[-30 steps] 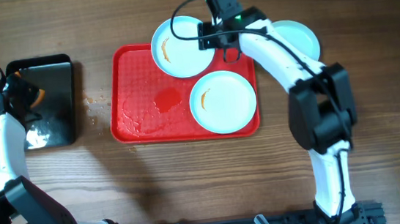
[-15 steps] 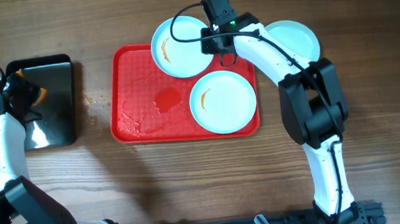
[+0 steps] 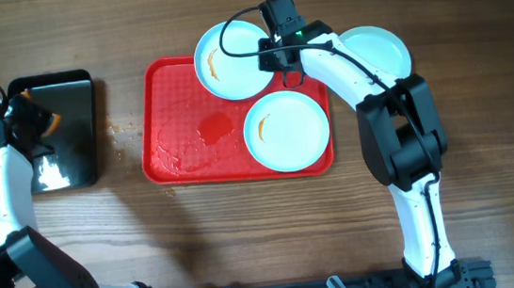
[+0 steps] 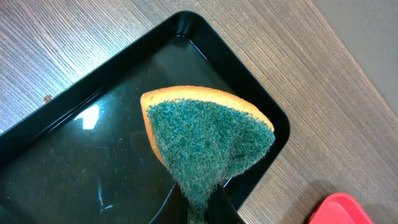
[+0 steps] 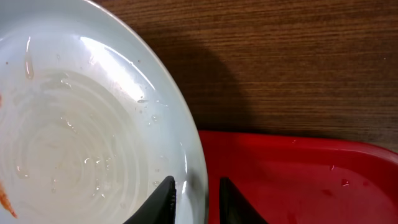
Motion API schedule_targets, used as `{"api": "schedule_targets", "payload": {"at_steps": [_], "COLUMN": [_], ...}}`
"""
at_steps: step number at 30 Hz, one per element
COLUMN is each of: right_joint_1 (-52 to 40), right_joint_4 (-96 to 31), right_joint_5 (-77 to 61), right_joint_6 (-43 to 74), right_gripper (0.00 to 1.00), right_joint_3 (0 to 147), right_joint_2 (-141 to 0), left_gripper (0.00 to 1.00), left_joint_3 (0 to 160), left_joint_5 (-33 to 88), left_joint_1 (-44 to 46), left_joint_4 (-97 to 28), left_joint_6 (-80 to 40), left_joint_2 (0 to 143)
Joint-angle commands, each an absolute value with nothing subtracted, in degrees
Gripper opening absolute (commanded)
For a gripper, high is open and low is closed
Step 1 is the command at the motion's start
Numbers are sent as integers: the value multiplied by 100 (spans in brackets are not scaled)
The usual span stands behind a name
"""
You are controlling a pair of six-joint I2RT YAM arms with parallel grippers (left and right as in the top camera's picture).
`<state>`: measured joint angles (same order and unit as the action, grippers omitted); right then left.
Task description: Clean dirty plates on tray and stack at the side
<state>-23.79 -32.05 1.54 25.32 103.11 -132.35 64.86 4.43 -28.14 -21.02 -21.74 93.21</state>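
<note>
The red tray (image 3: 176, 86) holds two white plates with orange smears. One smeared plate (image 3: 230, 61) overhangs the tray's far edge, the other (image 3: 286, 130) lies at the near right. A third plate (image 3: 378, 49) rests on the table right of the tray. My right gripper (image 3: 281, 58) is closing on the far plate's right rim. In the right wrist view its fingers straddle that wet rim (image 5: 198, 168), one over the plate (image 5: 74, 137), one over the tray (image 5: 311, 180), the gripper (image 5: 198, 188) low on it. My left gripper (image 4: 200, 202) is shut on a green-and-orange sponge (image 4: 205, 137).
A black tray (image 3: 68, 96) with water sits at the far left, under the sponge (image 3: 43, 123); its rim shows in the left wrist view (image 4: 249, 87). Drops lie on the wood (image 3: 123, 130) between the trays. A wet patch (image 3: 213, 127) marks the red tray's middle.
My right gripper has shifted slightly nearer and down onto the far plate's right rim. The plates and the left arm have not moved.
</note>
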Motion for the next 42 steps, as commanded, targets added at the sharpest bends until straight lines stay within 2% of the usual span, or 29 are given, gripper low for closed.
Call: {"api": "schedule_targets", "payload": {"at_steps": [1,2,16,25,31,35,37,40,42], "right_joint_1": [-2381,-2381,-2591,-3002,-3275,-3492,-3636,-3747,-3824], "right_joint_4": [-3179,-3177,-3144,-4154,-4429,-4486,-4431,-4414,-4418], "right_joint_5": [8,-78,-2375,-2394,-2106,-1422,-1219,-932,-716], "right_joint_6": [2561,2561,2552,2536,2128,1922,1640,1496,1474], "right_gripper": [9,4,4,4,4,16,28,29,26], "right_joint_3": [10276,10278,10307,10304,10304,10304,10304,10304,10304], "right_joint_2": [-13373,-13373,-13373,-13373,-13373,-13373,-13373,-13373,-13373], "left_gripper": [4,4,4,4,4,4,4,4,4], "left_joint_3": [6484,6484,6484,6484,6484,6484,6484,6484,6484], "left_joint_5": [513,513,515,515,515,515,517,517,537], "left_joint_1": [-2825,-2825,-2823,-2823,-2823,-2823,-2823,-2823,-2823], "left_joint_4": [-2088,-2088,-2110,-2110,-2110,-2110,-2130,-2132,-2132], "left_joint_6": [-2104,-2104,-2106,-2104,-2104,-2106,-2106,-2106,-2104], "left_joint_2": [9354,9356,9356,9356,9356,9356,9356,9356,9356]}}
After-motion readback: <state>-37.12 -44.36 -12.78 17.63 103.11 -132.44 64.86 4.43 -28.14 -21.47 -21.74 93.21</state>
